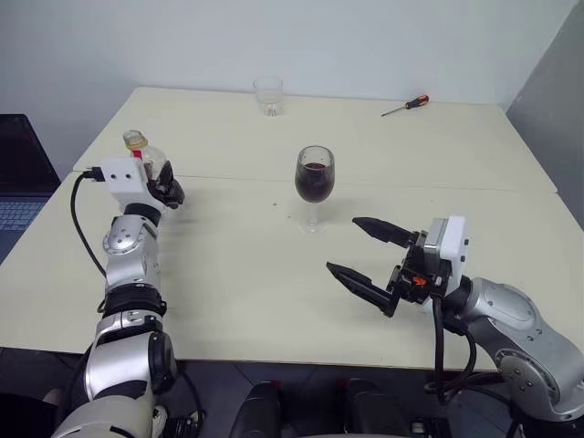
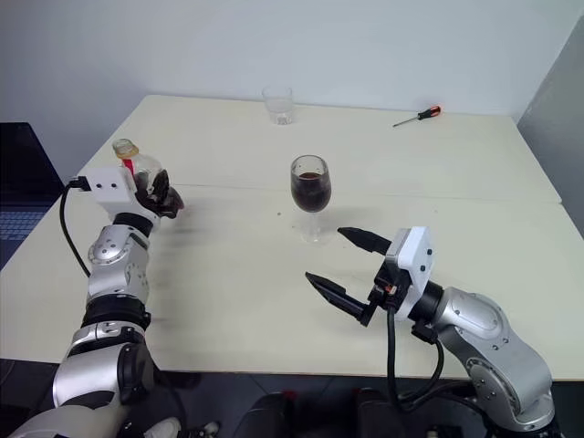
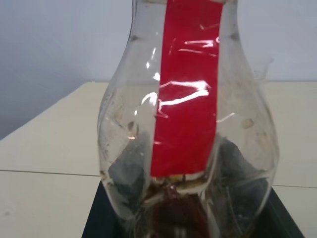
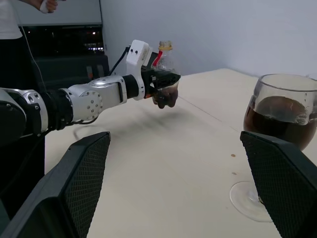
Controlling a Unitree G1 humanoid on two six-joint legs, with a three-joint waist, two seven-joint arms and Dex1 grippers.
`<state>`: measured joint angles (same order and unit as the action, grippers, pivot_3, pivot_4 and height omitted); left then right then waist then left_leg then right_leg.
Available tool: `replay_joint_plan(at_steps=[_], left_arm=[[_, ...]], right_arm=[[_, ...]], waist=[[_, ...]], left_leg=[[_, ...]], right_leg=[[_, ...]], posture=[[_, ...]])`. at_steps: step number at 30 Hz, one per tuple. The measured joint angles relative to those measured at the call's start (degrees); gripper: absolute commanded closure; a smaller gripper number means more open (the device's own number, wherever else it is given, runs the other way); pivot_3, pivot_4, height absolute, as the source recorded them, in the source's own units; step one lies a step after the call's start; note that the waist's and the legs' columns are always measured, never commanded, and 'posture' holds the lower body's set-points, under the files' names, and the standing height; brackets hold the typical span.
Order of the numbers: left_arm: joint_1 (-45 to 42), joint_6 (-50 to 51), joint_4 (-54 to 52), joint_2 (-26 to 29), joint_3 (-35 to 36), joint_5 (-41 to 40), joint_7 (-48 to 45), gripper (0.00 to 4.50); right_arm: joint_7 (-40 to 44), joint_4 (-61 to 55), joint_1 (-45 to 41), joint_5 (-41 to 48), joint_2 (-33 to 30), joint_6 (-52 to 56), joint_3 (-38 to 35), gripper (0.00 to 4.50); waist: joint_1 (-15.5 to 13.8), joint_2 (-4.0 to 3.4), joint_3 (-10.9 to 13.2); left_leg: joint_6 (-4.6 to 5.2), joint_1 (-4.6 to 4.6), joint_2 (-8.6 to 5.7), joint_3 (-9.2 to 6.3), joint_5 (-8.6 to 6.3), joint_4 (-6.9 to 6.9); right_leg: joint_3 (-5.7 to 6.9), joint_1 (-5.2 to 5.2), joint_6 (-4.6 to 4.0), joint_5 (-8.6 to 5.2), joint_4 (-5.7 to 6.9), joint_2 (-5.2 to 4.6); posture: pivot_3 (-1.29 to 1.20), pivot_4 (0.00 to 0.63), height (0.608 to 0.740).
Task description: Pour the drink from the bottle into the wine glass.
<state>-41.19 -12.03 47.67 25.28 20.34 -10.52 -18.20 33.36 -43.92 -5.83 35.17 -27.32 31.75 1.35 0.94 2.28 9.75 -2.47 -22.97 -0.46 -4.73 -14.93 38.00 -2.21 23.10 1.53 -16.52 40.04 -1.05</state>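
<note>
A: Head views first. Where is everything relative to the wine glass [image 1: 315, 187]?

B: The glass stands upright mid-table, its bowl about half full of the dark drink [image 1: 315, 182]. The left gripper [image 1: 166, 190] is well to the glass's left, clamped on the bottle [image 1: 144, 153], which sits upright with its open mouth above a yellowish neck ring. The right gripper [image 1: 359, 248] hangs just right of the glass and nearer the robot, fingers spread wide, holding nothing.

A: So what does the next move turn on?

B: By my reading the pour is done and the bottle goes back down. Its long axis is vertical, so it should set straight onto the table [image 1: 237, 292] below it, well clear of the glass. The right gripper is nearer the glass, the left much farther.

A: Left wrist view?

B: The bottle fills it: clear body, red label [image 3: 185, 99], the gripper's dark pads behind the plastic low down, a trace of dark liquid at the bottom. The head views can't show that residue.

A: Right wrist view?

B: Both fingers apart, the glass beside one, and across the table the left gripper holding the bottle off the surface, a gap the head views leave unclear.
</note>
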Motion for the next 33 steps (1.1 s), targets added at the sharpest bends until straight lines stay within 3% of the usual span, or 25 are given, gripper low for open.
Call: replay_joint_plan(at_steps=[8,18,23,33], left_arm=[[0.9,0.3,0.1,-2.3,-0.9,-0.2,0.9,3.08],[3.1,2.1,-3.5,-2.9,-0.9,-0.9,2.3,0.05],[5.5,4.4,-8.2,-3.0,-0.9,-2.0,2.3,0.02],[21.8,17.9,-34.7,-5.3,-1.3,-6.6,3.0,0.02]], right_arm=[[-1.0,0.2,-0.3,-0.2,0.3,0.0,0.1,0.00],[-1.3,1.2,-1.6,-0.7,0.6,-0.1,0.6,0.00],[-1.2,1.6,-1.4,-1.3,0.7,-0.4,0.9,0.00],[-1.3,0.8,4.3,-1.2,-1.5,-0.8,-1.7,0.00]], waist=[[0.4,0.00,0.0],[0.5,0.00,0.0],[0.6,0.00,0.0],[0.4,0.00,0.0]], left_leg=[[0.00,0.00,0.02,-0.04,0.00,-0.02],[0.00,0.00,0.03,-0.06,0.00,-0.04],[0.00,0.01,0.04,-0.05,0.00,-0.05],[0.00,0.02,0.07,-0.06,0.00,-0.05]], right_leg=[[-0.02,0.01,0.00,0.00,0.00,-0.01],[-0.01,0.02,0.00,0.00,-0.01,-0.01],[-0.05,0.02,0.00,0.00,-0.01,-0.02],[-0.07,0.00,0.00,0.00,-0.03,-0.05]], posture=[[0.00,0.150,0.740],[0.00,0.150,0.740],[0.00,0.150,0.740],[0.00,0.150,0.740]])
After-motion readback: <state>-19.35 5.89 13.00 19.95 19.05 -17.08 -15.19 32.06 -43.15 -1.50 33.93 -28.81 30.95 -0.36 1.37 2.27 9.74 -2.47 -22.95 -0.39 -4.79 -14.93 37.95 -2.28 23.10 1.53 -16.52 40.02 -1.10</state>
